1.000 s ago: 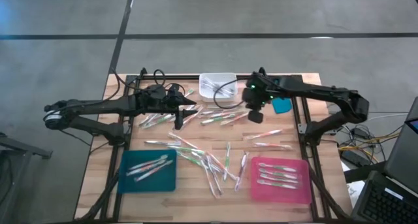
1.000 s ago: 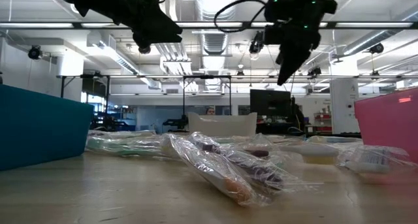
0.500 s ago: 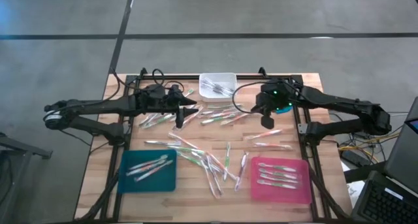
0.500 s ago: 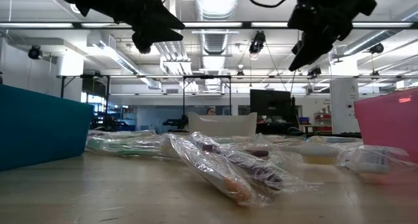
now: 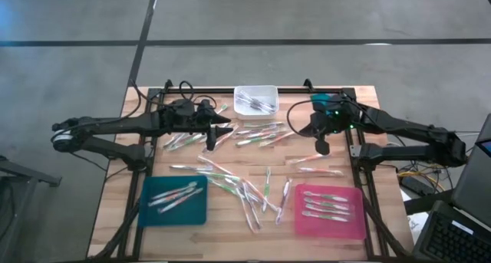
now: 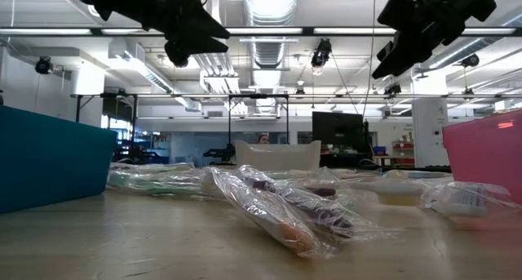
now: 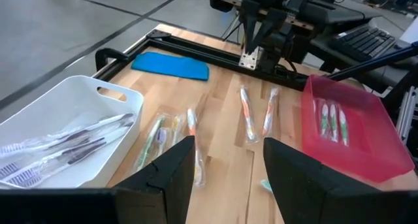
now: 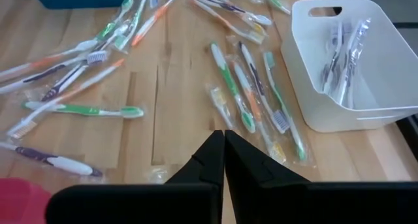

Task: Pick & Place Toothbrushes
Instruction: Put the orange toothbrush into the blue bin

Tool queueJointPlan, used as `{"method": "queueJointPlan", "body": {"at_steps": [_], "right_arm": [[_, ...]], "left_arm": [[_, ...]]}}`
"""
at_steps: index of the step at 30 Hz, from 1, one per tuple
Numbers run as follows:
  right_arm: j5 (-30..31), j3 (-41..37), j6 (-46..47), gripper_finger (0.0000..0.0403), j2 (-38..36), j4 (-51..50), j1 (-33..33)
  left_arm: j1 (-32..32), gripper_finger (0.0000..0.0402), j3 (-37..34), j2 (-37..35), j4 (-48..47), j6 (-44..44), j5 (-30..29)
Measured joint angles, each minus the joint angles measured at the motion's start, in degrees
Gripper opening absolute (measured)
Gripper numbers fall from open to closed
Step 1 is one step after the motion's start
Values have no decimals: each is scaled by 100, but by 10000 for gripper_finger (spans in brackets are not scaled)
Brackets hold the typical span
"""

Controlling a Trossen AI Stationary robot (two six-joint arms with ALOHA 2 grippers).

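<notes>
Wrapped toothbrushes (image 5: 257,134) scattered flat

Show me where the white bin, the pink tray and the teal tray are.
white bin (image 5: 268,91): high view, far rim.
pink tray (image 5: 311,223): high view, bare floor.
teal tray (image 5: 196,212): high view, bare floor.

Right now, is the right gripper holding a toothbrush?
No. In the right wrist view the right gripper is shut with nothing between its fingers, and the toothbrushes lie on the table.

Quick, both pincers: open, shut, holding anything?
Left pincer: open, empty, above the toothbrushes.
Right pincer: shut, holding nothing, raised over the table.
</notes>
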Motion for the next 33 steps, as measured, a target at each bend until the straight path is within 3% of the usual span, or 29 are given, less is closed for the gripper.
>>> {"method": "queueJointPlan", "body": {"at_steps": [9,33], "right_arm": [[61,-208,129,8,-414,2,2],[68,-208,635,8,-346,65,4]], "left_arm": [[0,186,0,7,-96,355,-2],[0,186,0,7,-94,397,-2]]}}
